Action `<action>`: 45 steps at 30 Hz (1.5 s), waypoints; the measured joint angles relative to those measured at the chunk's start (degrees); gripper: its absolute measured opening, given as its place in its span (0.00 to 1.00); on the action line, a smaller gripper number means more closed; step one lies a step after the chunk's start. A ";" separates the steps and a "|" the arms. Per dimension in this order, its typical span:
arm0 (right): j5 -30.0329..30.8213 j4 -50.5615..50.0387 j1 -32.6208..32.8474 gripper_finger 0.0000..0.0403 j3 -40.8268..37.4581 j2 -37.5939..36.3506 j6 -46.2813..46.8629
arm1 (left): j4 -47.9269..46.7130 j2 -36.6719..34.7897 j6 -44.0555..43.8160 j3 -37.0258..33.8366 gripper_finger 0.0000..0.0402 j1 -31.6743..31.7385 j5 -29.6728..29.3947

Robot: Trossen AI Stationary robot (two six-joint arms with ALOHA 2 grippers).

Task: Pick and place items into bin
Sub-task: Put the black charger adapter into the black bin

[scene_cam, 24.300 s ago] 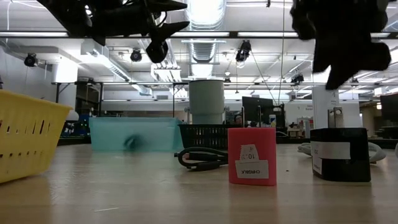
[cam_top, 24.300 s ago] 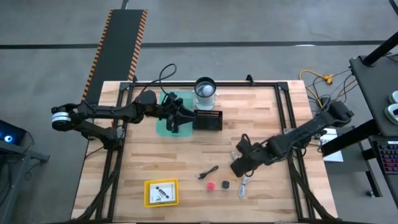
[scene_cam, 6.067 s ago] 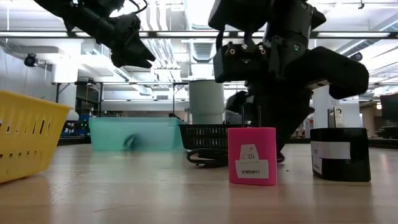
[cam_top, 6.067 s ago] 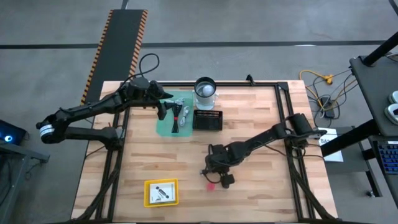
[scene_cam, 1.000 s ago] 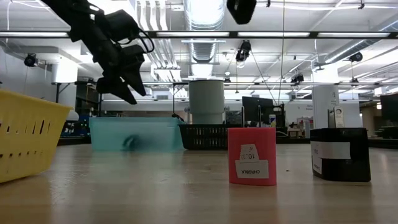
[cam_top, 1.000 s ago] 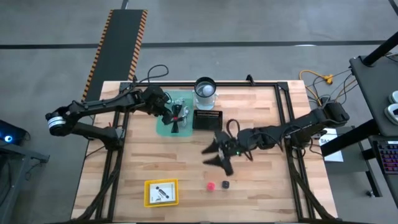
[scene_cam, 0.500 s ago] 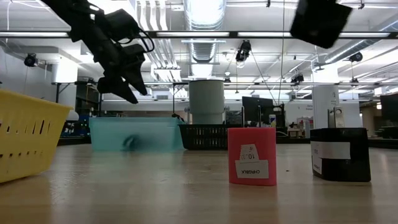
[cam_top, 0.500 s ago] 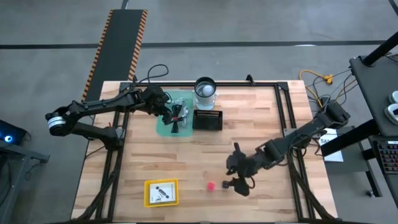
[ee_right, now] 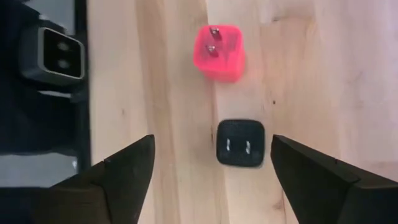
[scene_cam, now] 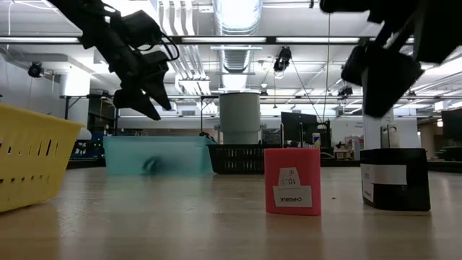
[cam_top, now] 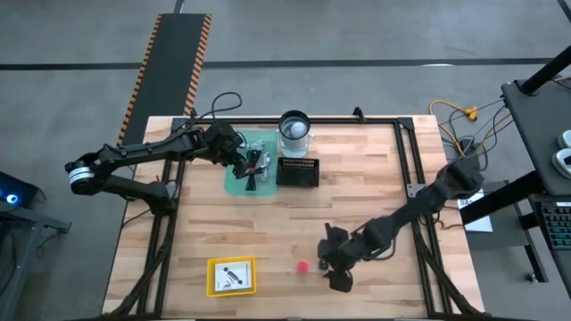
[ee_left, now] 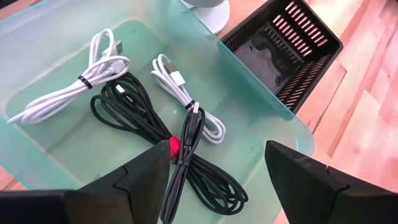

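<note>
A black plug cube (ee_right: 240, 142) and a pink-red plug cube (ee_right: 219, 53) stand on the wooden table near its near edge; in the low view they are black (scene_cam: 395, 179) and pink-red (scene_cam: 291, 180). My right gripper (ee_right: 212, 149) hovers open above the black cube, pointing down and clear of it (scene_cam: 386, 72); in the high view my right gripper (cam_top: 335, 272) covers that cube, beside the red one (cam_top: 303, 266). My left gripper (ee_left: 217, 149) is open above the teal bin (ee_left: 273, 102), which holds white cables (ee_left: 93, 74) and black cables (ee_left: 134, 109).
A yellow basket (cam_top: 212, 275) with a white card sits at the near left. A black mesh basket (cam_top: 298, 171) and a grey cylinder (cam_top: 294, 129) stand beside the teal bin (cam_top: 234, 183) at the far side. Bare wood lies between them.
My right gripper has swung from the table's middle toward the near edge and come down over the black cube, now open. The left arm has come down over the teal bin.
</note>
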 joint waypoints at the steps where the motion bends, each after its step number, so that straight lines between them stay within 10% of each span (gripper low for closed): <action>1: -0.04 0.20 0.00 0.75 0.22 0.82 0.04 | 0.02 0.01 0.00 -0.01 0.61 0.00 -0.02; 34: 3.03 0.21 -0.02 0.54 1.15 8.12 1.25 | 1.16 -0.01 0.04 -0.10 0.61 0.00 -0.03; 45: 4.91 0.21 -0.02 0.34 1.11 8.12 1.07 | 1.16 -0.01 0.23 -0.12 0.61 0.00 -0.04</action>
